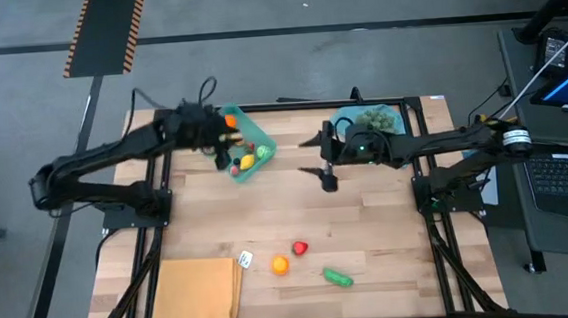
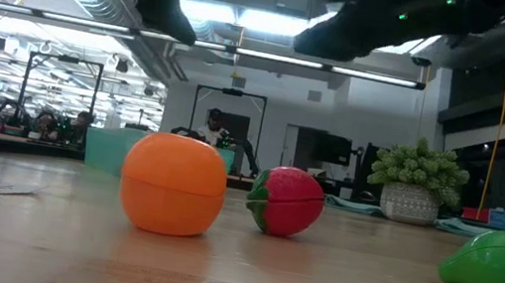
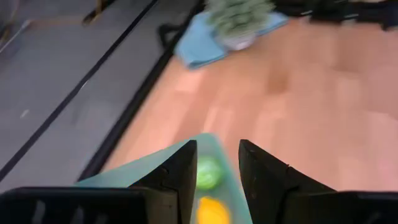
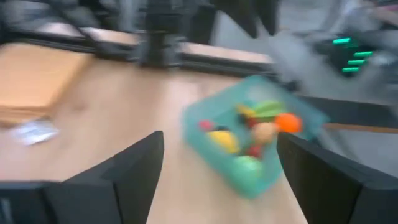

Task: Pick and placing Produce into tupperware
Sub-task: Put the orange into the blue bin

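no legible text, labels, brands or numbers anywhere

The left gripper (image 3: 217, 168) hangs over the teal tray (image 3: 140, 171), its dark fingers (image 3: 177, 177) slightly apart with nothing between; a green fruit (image 3: 208, 172) and a yellow one (image 3: 213, 210) lie below; farther off, a bushy green cluster (image 3: 239, 15) sits on a blue cloth (image 3: 199, 46).

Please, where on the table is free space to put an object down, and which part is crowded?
Bare wood lies in the table's middle, between the teal tray, the right gripper and the orange. The front right corner past the green vegetable is also free. Crowded: the tray, full of produce under the left gripper, and the front strip from the tan mat to the strawberry.
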`<state>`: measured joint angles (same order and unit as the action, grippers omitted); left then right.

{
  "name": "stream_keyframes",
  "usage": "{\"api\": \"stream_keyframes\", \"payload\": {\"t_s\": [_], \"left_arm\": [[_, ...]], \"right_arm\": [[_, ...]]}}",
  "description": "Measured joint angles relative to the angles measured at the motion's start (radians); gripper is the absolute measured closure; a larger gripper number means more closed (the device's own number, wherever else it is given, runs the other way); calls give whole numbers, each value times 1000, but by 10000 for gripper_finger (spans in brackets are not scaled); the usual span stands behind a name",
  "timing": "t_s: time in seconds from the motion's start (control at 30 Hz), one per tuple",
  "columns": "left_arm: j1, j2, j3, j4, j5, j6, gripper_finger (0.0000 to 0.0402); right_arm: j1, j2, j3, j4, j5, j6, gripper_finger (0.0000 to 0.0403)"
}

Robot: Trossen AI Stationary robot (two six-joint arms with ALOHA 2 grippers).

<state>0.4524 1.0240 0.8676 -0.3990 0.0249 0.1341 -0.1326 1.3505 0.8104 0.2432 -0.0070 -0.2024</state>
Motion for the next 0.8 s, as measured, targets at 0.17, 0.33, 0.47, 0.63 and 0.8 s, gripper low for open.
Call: {"api": "stream_keyframes", "payload": {"t_s": [0.17, 0.33, 0.47, 0.63, 0.8], "left_arm": [[-147, -100, -188, 225, 1, -13, 303], [-283, -141, -333, 402, 1, -75, 313], [-396, -143, -407, 534, 1, -76, 321], [-527, -142, -452, 599, 1, -75, 331], [-616, -138, -476, 604, 1, -75, 340]], "right_arm": [[4, -69, -24, -44, -172, 27, 91], [23, -132, -205, 145, -176, 64, 91], [65, -194, -369, 343, -180, 75, 91], [100, -278, -499, 426, -179, 139, 91], [112, -335, -571, 424, -178, 125, 91]]}}
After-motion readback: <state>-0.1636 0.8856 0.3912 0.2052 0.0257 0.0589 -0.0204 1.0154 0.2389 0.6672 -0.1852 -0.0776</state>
